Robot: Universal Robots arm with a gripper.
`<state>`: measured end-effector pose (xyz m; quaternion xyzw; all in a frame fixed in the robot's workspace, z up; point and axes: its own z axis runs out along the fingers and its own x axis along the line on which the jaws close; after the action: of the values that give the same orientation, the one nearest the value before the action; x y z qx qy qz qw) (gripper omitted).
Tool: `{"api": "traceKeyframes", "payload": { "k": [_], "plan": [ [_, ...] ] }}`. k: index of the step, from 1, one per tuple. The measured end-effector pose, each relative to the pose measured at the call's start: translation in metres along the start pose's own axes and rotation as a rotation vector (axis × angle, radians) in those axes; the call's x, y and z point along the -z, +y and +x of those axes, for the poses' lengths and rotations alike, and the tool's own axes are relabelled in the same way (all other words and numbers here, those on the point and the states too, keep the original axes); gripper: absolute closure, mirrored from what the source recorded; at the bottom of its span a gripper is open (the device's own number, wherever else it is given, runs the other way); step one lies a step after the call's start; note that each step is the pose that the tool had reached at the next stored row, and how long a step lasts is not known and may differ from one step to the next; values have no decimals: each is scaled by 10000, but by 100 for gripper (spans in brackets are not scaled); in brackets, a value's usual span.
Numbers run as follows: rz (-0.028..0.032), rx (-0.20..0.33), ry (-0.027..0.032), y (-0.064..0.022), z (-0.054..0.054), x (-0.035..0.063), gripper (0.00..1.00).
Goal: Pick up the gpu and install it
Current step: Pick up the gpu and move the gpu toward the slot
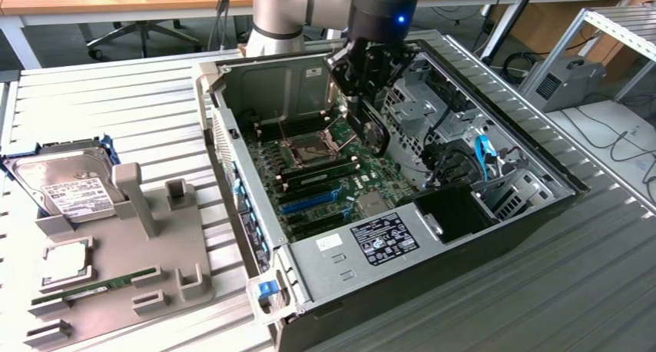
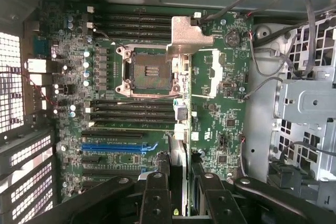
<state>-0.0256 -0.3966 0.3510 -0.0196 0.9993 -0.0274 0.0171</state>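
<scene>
- The gpu is clamped between the jaws of the gripper and held on edge just above the motherboard, probably so its connector edge faces the slots.
- Its black fan is shown in the exterior view.
- In the wrist view the card is seen edge-on, with the motherboard's blue slot just beside it.

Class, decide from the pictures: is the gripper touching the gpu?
Touching. The wrist view shows the gripper with a finger pressed on each side of the edge-on gpu; the exterior view shows it hanging from the gripper.
</scene>
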Motion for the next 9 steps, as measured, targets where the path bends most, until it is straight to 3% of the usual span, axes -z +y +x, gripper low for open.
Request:
{"api": "traceKeyframes", "payload": {
  "k": [9],
  "plan": [
    [0, 0, 0, 4, -3, -72, 74]
  ]
}}
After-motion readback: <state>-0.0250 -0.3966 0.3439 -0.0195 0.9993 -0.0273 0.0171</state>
